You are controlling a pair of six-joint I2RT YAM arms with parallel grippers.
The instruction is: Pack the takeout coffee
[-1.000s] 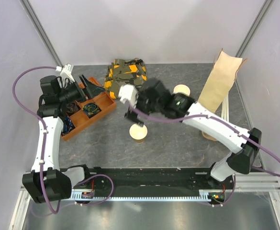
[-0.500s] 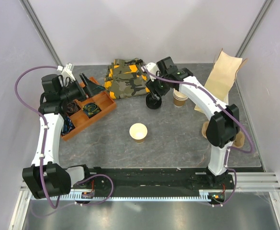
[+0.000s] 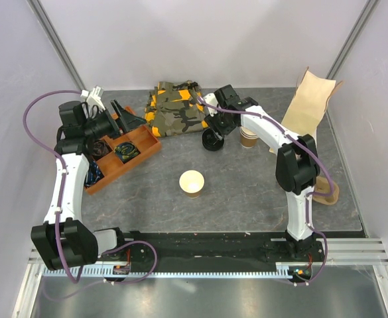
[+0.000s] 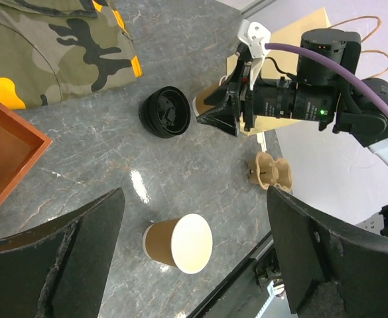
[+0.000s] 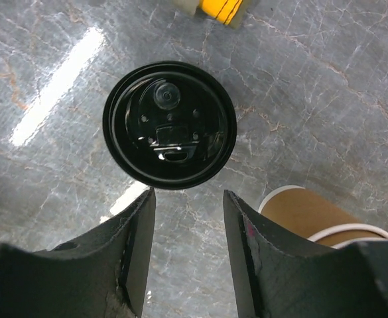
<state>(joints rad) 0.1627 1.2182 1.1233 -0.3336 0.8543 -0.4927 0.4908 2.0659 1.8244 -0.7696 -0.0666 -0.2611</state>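
Fingers (image 5: 130,258) parted and empty, right gripper (image 5: 188,199) hangs over black lid (image 5: 169,124); left gripper (image 4: 195,195) wide; centre cup (image 3: 192,181) empty.

lid (image 5: 170,124): was glossy black
lone cup (image 3: 192,183): was brown, white inside
cloth (image 3: 174,112): was green-brown-black camo, orange patches
tray (image 3: 142,137): was orange-brown
table (image 3: 247,192): was grey, marbled
bag (image 3: 308,106): was tan
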